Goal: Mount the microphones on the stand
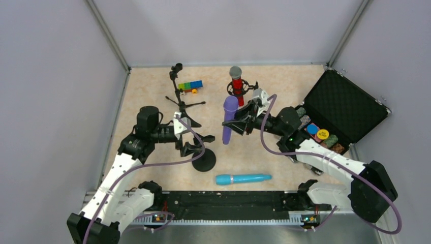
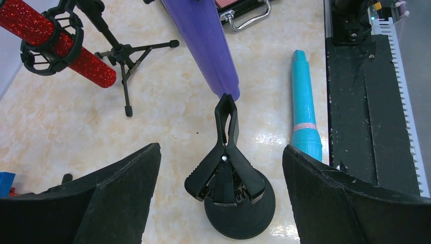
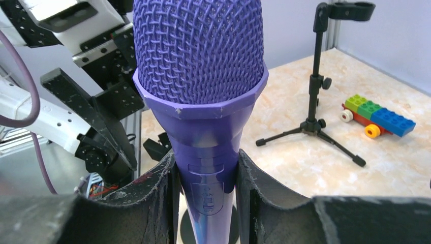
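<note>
Purple microphone point(image 1: 229, 120) is held upright off the bench point(image 1: 152, 86) by the right gripper point(image 1: 236, 123), mesh head up. In the right wrist view the jaws are pinching its handle just below the head, one finger point(image 3: 152, 203) pressed against each side. Its tail end points down at the spring clip point(image 2: 226, 168) of a short stand point(image 1: 203, 161) with a round black base. In the left wrist view the tail seems to meet the clip's tip, though I cannot tell whether they actually touch.

The left gripper point(image 2: 219, 150) hovers at that clip with its jaws spread wide. The clip sits between the two fingers and is clear of both.

The red microphone point(image 1: 237, 84) stands upright at the back of the bench, silver head on top. It is seated in the black ring holder point(image 2: 51, 43) of a small tripod stand point(image 2: 122, 56).

The blue microphone point(image 1: 243, 179) lies flat on the bench near the front edge, just beside the round base and apart from it.

A second, taller tripod stand point(image 1: 179, 96) is at the back left with its clip bare. A toy car point(image 1: 190, 86) built of coloured bricks is just behind it. An open black case point(image 1: 345, 107) rests at the right edge, with round coloured discs point(image 1: 320, 134) in its lower half.
</note>
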`<act>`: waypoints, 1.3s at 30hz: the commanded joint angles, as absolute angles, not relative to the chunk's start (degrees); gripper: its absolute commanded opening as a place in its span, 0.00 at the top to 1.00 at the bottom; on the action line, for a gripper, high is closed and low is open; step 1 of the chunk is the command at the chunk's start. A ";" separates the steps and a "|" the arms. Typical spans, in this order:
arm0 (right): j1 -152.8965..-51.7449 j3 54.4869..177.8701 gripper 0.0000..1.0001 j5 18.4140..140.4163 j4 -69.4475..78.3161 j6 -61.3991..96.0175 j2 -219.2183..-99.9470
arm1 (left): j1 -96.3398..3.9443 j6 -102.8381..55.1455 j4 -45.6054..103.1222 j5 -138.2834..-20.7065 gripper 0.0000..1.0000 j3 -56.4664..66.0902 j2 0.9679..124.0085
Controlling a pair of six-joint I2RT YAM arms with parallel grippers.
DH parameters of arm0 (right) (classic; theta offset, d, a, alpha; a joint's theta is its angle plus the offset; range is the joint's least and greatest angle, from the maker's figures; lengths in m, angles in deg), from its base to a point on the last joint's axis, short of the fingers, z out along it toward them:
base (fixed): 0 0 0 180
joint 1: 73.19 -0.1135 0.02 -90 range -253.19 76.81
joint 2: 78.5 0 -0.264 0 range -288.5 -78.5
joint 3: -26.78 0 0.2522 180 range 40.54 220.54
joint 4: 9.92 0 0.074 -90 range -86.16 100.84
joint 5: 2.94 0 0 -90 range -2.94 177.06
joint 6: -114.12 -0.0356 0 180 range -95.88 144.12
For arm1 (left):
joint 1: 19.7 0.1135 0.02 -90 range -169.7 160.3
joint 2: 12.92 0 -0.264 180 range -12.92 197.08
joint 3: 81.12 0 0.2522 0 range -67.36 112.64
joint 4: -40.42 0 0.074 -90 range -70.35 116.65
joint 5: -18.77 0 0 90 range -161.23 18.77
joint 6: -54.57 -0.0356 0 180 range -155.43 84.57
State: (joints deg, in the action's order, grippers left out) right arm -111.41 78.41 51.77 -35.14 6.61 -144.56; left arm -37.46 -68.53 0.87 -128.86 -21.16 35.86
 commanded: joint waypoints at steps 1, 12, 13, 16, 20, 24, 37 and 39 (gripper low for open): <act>-113.34 78.78 1.00 52.88 -43.60 8.37 -144.44 | -37.12 -69.77 0.47 -130.05 0.07 -21.90 35.63; -115.85 79.57 1.00 53.40 -44.74 9.71 -145.95 | -37.19 -68.88 1.46 -129.93 0.11 -23.55 35.98; -115.95 79.57 1.00 53.41 -44.83 9.76 -145.98 | -37.19 -68.60 1.81 -129.97 0.11 -23.73 36.24; -116.20 79.57 1.00 53.49 -45.22 9.70 -146.12 | -37.19 -67.84 3.08 -129.73 0.13 -23.94 37.16; -116.56 79.66 1.00 53.42 -45.36 9.74 -146.29 | -37.19 -67.00 4.20 -129.41 0.16 -23.68 37.51; -116.71 79.74 1.00 53.39 -45.38 9.76 -146.62 | -37.14 -66.45 5.27 -127.87 0.18 -24.10 37.31; -118.94 80.00 1.00 54.19 -47.05 11.38 -148.36 | -37.19 -67.06 4.90 -125.26 1.00 -25.57 35.27; -119.86 79.86 1.00 55.22 -47.16 12.60 -148.46 | -37.19 -66.76 5.41 -124.73 1.00 -25.86 35.04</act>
